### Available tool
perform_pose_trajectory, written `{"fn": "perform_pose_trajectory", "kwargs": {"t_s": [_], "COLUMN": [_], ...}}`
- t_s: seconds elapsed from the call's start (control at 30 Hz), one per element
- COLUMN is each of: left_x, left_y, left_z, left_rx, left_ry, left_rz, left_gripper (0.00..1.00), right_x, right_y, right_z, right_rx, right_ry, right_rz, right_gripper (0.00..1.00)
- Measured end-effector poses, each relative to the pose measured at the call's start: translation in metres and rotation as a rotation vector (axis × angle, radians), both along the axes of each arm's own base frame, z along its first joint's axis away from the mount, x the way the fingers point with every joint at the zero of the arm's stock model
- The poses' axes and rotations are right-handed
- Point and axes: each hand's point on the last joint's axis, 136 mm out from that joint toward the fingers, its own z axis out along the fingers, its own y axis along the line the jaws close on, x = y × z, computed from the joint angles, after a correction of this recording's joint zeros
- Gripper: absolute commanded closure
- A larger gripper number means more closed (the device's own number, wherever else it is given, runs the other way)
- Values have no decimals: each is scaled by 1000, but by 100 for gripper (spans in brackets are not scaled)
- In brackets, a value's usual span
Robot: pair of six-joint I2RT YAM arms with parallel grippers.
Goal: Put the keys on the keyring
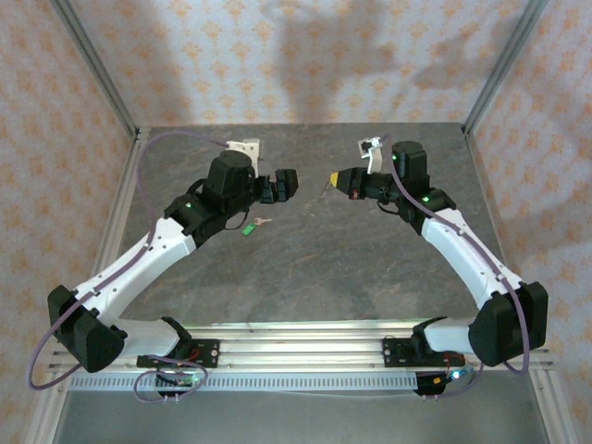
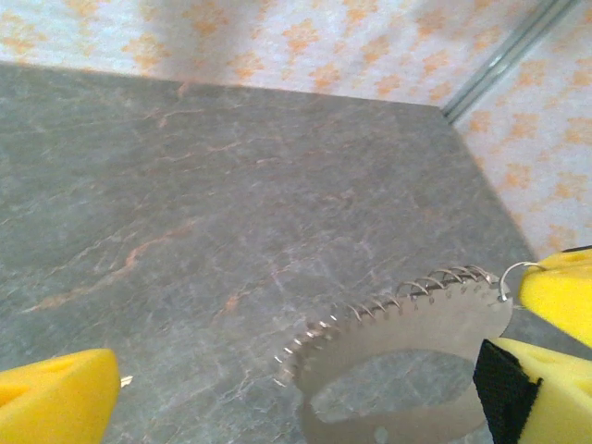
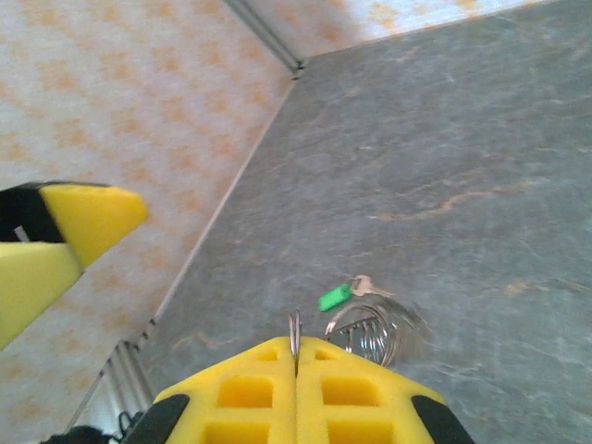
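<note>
The key point(image 1: 252, 226), with a green head and a short silvery blade, lies flat on the grey table just near of my left arm's wrist. In the right wrist view the key point(image 3: 337, 296) rests on the table beyond my fingers. My right gripper point(image 1: 337, 178) hangs above the table's middle, shut on the keyring point(image 3: 295, 331), whose thin metal edge is pinched between the yellow pads. The keyring point(image 2: 398, 324), a flat grey metal plate with a big hole and small wire rings along its edge, sticks out toward my left gripper point(image 1: 283, 185). That gripper faces it, open and holding nothing. One of its yellow fingers point(image 2: 55, 398) is at the lower left.
A small white block point(image 1: 245, 146) sits on my left arm's wrist and another white piece point(image 1: 370, 148) on my right arm's wrist. Patterned walls and metal posts point(image 1: 499, 65) close in the table. A slotted rail point(image 1: 296, 356) runs along the near edge.
</note>
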Motion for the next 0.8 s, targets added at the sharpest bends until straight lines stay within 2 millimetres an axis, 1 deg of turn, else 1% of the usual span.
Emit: {"fn": "perform_pose_trajectory", "kwargs": {"t_s": [0.17,0.3,0.43,0.63,0.73,0.8], "left_x": [2,0,-3,-3,-5,-6], "left_y": [-3,-13,-28,-49,-55,-58], "left_z": [14,22,22,26,29,31], "left_rx": [-30,-53,-73,-114,-135,-145], "left_ry": [-15,-25,-30,-58,-76,-88], "left_rz": [-61,-132,-212,-319,-360,-381], "left_gripper": [0,3,11,29,37,41], "right_x": [-6,-9,-11,-14,-14,-15], "right_y": [5,8,8,8,8,8], "right_z": [10,14,16,20,23,23], "right_rx": [32,48,59,78,93,104], "right_ry": [-23,-33,-35,-44,-64,-68], "right_rz": [58,86,104,131,144,153], "right_gripper": [100,100,100,100,100,100]}}
